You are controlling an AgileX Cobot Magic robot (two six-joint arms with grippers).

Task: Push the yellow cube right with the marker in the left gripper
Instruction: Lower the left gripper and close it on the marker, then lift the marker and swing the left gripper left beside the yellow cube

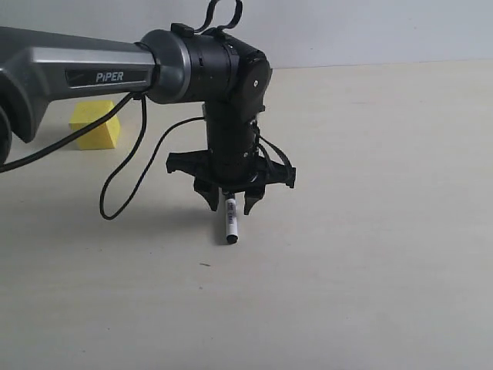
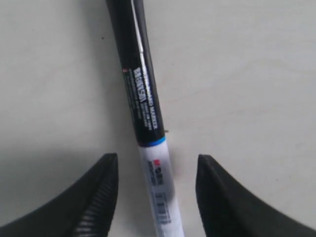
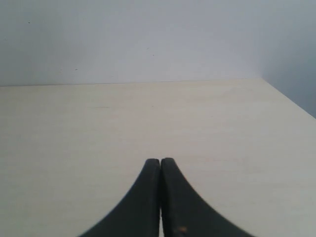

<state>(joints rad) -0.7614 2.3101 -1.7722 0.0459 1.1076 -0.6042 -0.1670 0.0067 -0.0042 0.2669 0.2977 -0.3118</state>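
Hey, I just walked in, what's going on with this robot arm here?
The left gripper points down at the table with a marker between its jaws. The jaws stand open, with a gap on each side of the marker, so it is not clamped. The yellow cube sits untouched, far off to the left behind the arm. The right gripper is shut and holds nothing.

A pale beige tabletop (image 1: 370, 293) fills the exterior view. A plain grey-white wall (image 1: 370, 31) stands behind it at twelve o'clock. A tiny dark speck (image 1: 204, 264) lies on the tabletop toward seven o'clock.
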